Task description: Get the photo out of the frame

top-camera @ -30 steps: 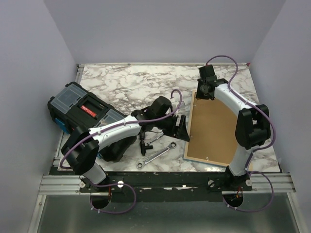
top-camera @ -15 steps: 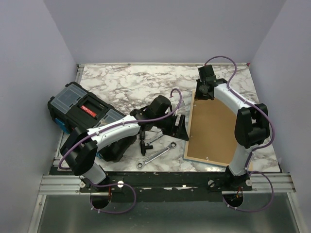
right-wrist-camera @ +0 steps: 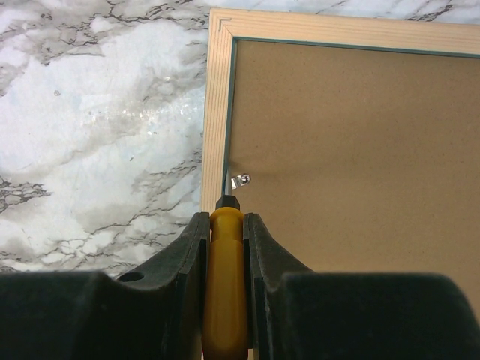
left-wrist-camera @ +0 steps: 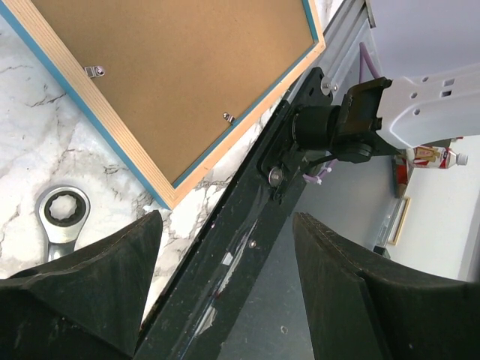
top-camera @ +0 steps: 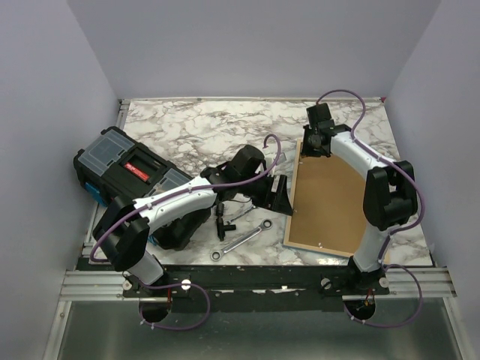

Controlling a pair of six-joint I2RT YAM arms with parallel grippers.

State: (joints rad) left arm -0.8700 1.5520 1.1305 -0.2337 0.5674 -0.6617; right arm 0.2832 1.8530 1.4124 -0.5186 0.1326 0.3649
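Toward the near edge of the table [top-camera: 187,127], a wrench [top-camera: 238,241] is lying just left of the frame [right-wrist-camera: 217,112]. The frame is lying face down along the table's right edge. Its long axis is running near to far, and its brown backing board [top-camera: 334,199] is facing up. The photo is not showing, presumably hiding under that board. The left gripper [top-camera: 279,196] is hovering empty beside the frame's left edge, jaws spread. Farther back, the right gripper [right-wrist-camera: 225,221] is pinching a yellow-handled screwdriver [right-wrist-camera: 225,292]. The screwdriver is pointing away from the robot, its tip just beside a metal clip [right-wrist-camera: 241,180] near the frame's far left corner; contact is unclear. The right arm is nearer, so levering that clip aside is likely coming next.
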